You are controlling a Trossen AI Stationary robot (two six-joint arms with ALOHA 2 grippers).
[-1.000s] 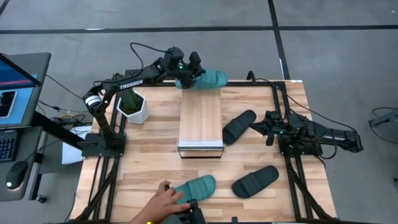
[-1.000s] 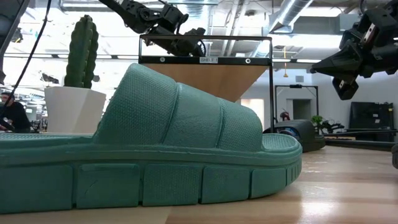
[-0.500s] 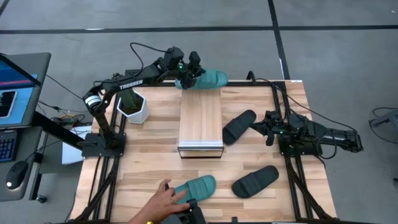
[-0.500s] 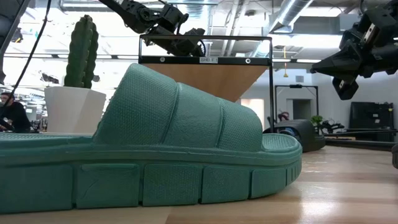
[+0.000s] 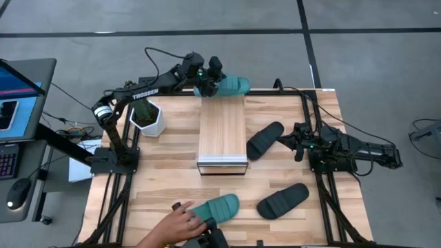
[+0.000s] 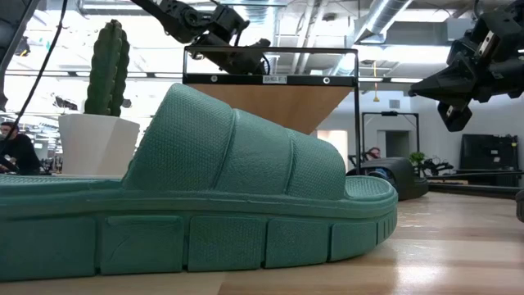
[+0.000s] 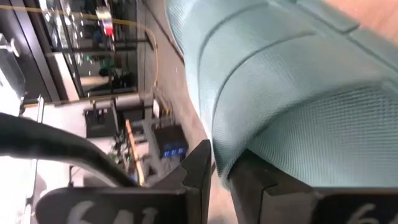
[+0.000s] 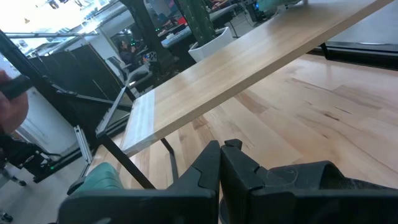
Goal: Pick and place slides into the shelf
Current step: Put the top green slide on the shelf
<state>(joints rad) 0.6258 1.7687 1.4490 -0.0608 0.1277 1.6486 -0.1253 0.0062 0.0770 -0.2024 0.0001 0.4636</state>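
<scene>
My left gripper (image 5: 209, 81) is beyond the table's far edge, shut on a teal slide (image 5: 231, 85) at the far end of the shelf (image 5: 222, 131). The wrist view shows the ribbed strap (image 7: 292, 93) filling the upper right of the picture. A second teal slide (image 5: 215, 207) lies sole-down at the near edge, with a person's hand (image 5: 176, 222) above it; it looms in the low view (image 6: 196, 197). Two black slides lie sole-down right of the shelf, one (image 5: 265, 140) just left of my shut right gripper (image 5: 296, 142), one (image 5: 282, 200) nearer. The right gripper (image 8: 221, 158) hangs above the table. My left gripper pinches the edge of the teal slide's strap (image 7: 225, 163) between its two fingers (image 7: 198, 171). It reaches out level over the far edge from the table's left. The slide lies level at the shelf's far end; whether its sole rests on the plank I cannot tell.
A potted cactus in a white pot (image 5: 146, 116) stands left of the shelf. Cables run along the table's right edge (image 5: 324, 124). Bare tabletop lies between the shelf and the near slides (image 5: 172, 172). A desk with a laptop (image 5: 17, 96) stands off the table's left side.
My left gripper has turned a little with the teal slide at the shelf's far end. The person's hand has shifted slightly to the left above the near teal slide. My right arm has kept still.
</scene>
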